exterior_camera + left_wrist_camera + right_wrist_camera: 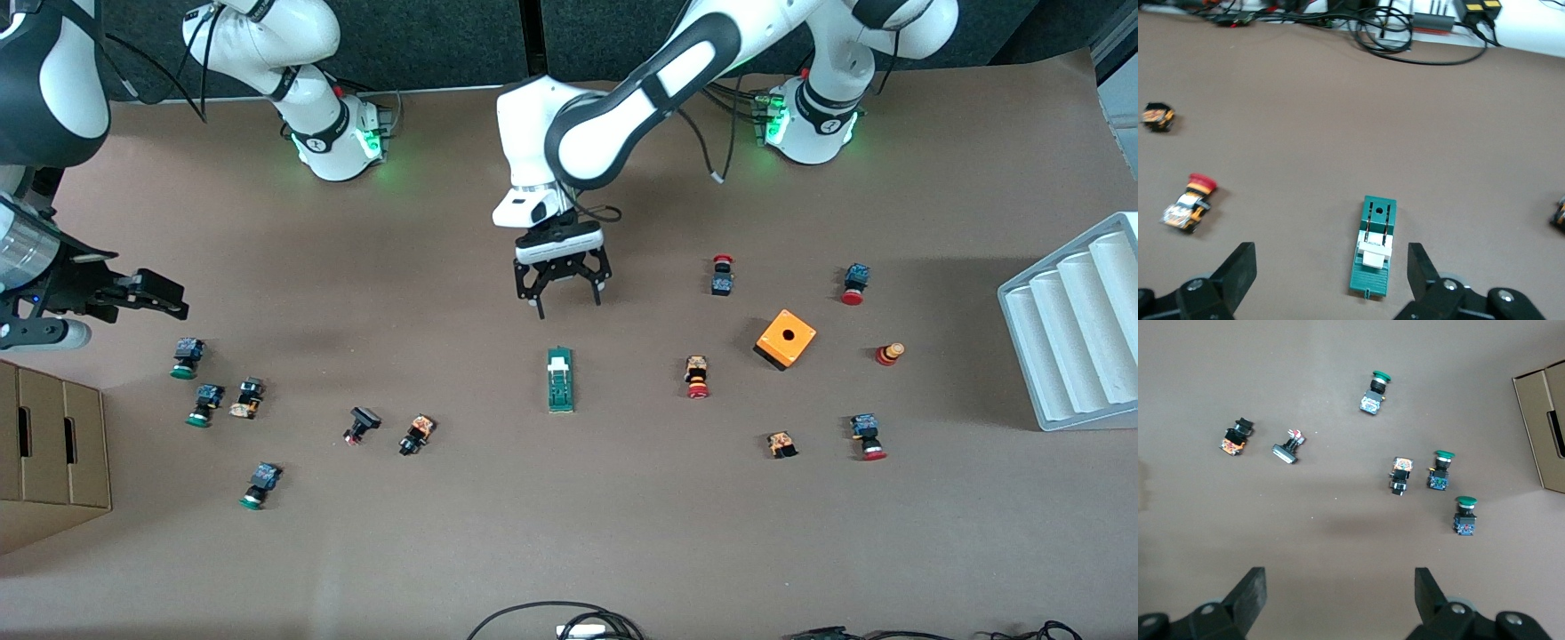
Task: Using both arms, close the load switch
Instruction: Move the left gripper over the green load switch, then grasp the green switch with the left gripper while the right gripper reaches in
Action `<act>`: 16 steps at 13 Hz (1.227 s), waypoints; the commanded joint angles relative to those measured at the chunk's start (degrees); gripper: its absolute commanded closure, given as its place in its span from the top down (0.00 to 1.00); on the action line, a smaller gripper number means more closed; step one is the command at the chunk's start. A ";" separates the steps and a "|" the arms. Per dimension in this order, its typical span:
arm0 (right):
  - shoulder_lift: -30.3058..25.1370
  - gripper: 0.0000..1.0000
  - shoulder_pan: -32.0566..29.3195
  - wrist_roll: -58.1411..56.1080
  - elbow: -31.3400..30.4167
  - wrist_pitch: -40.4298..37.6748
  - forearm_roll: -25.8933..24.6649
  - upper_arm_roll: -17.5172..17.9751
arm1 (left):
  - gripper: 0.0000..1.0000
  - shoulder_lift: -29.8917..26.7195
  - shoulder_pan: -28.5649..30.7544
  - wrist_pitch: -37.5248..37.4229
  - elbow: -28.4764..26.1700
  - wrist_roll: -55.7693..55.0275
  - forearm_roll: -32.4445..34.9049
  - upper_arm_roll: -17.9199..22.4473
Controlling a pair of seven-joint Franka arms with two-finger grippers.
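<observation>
Near the middle of the brown table (622, 533) lay the load switch (560, 380), a narrow green block with its white sliding tab (1375, 253) toward the end that pointed at the robots' bases. Over the table just beside that end hung the left gripper (567, 302), its two black fingers (1238, 270) spread wide and touching nothing; in the left wrist view the switch sat between the fingertips, lower down on the tabletop. Toward the left arm's end of the table stood an orange cube with a hole (785, 339), with red-capped buttons (697, 377) scattered around it and a white ribbed tray (1076, 333) at the table's edge. The right gripper (164, 298) hung over the right arm's end of the table, well apart from the switch, its fingers (1248, 590) also spread apart and empty. Below it lay several green-capped buttons (1437, 471), and a cardboard box (49, 444) sat nearby at the table's edge.
</observation>
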 commanded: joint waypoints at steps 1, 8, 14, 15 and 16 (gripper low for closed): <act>2.33 1.00 -0.09 0.15 1.18 0.74 -2.83 0.45 | 1.00 4.89 -1.24 0.94 -0.03 -6.87 11.10 0.50; 6.55 1.00 1.05 0.07 1.18 1.10 -5.13 0.80 | 1.00 18.00 -2.21 -2.29 2.60 -23.26 39.80 1.11; 6.55 1.00 1.05 0.24 1.00 0.66 -3.72 0.88 | 0.99 25.21 -8.98 -9.69 8.76 -25.63 40.41 5.14; 6.55 1.00 0.97 0.24 1.00 0.66 -3.63 0.88 | 0.99 25.21 -9.68 -9.69 8.85 -25.89 40.41 6.37; 6.64 1.00 1.05 0.24 1.00 0.66 -3.72 0.88 | 0.99 25.30 -10.73 -9.78 8.76 -25.98 40.24 6.56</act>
